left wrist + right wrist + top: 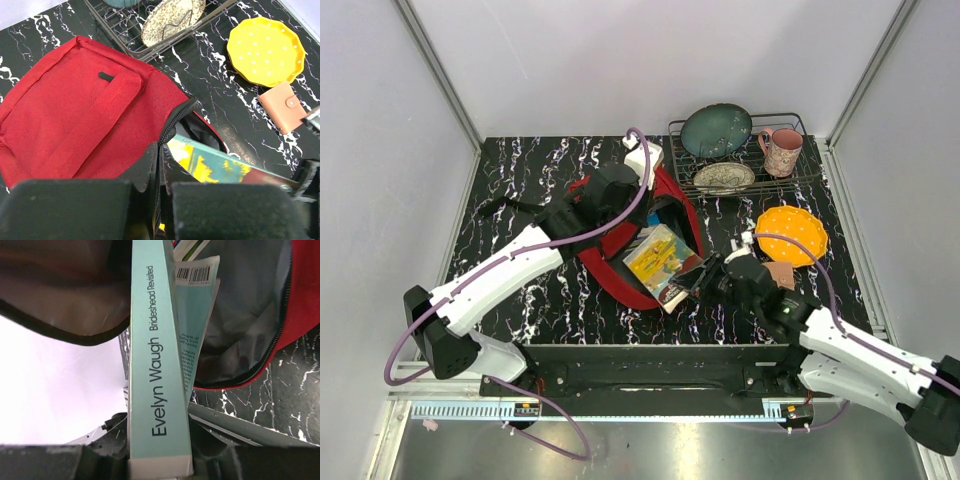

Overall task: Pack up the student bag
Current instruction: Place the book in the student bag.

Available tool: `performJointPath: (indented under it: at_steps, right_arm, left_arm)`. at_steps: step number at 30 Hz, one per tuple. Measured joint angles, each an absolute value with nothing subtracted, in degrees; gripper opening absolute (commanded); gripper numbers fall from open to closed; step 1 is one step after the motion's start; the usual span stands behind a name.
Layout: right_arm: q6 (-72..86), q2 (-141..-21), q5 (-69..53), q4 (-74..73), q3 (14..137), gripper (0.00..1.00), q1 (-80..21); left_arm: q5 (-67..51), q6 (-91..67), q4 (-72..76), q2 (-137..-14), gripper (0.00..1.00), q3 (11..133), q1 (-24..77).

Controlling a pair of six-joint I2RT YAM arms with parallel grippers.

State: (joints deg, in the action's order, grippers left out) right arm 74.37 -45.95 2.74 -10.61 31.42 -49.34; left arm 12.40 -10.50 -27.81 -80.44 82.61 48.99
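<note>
yellow plate (265, 50), wallet (281, 106) beside; mug (781, 150) in rack (782, 180)

The student bag (615, 270) lay at the centre of the top view, with a book (660, 262) partly in its mouth. The rack (770, 180) stood at upper right. Below it sat a dish (792, 235), and a wallet (782, 275) lay just under that.

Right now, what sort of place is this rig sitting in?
Probably a lab test cell, not a real room: white panel walls with metal framing enclose a black marbled table, staged with a dish rack and the red student bag.
</note>
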Motion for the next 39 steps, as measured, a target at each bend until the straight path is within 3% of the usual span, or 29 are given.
performJointPath:
  at_steps: [11,22,28,29,31,39]
  right_arm:
    - [76.97,-58.72,-2.92,8.6,29.82,0.0,-43.18]
    - [86.11,-82.96,-7.16,39.99,29.95,0.0,-39.29]
    - [91.74,-97.76,-6.55,57.45,30.37,0.08,-39.31]
    - [92.36,-99.57,-6.46,58.87,30.85,0.09,-39.31]
    - [92.86,-101.51,-6.07,59.42,32.32,0.23,-39.42]
    - [91.68,-104.01,-1.5,54.39,41.1,0.25,-40.1]
  left_arm:
    - [10.57,-10.57,-27.75,-79.11,0.0,80.88,49.65]
    - [10.0,-10.81,-27.7,-76.53,0.0,79.11,49.69]
    - [8.62,-11.22,-27.7,-76.49,0.0,79.09,49.93]
    - [8.43,-11.31,-27.7,-76.49,0.0,79.09,49.95]
    - [8.12,-11.49,-27.7,-76.49,0.0,79.09,50.0]
    - [9.43,-8.34,-27.92,-76.49,0.0,79.09,51.77]
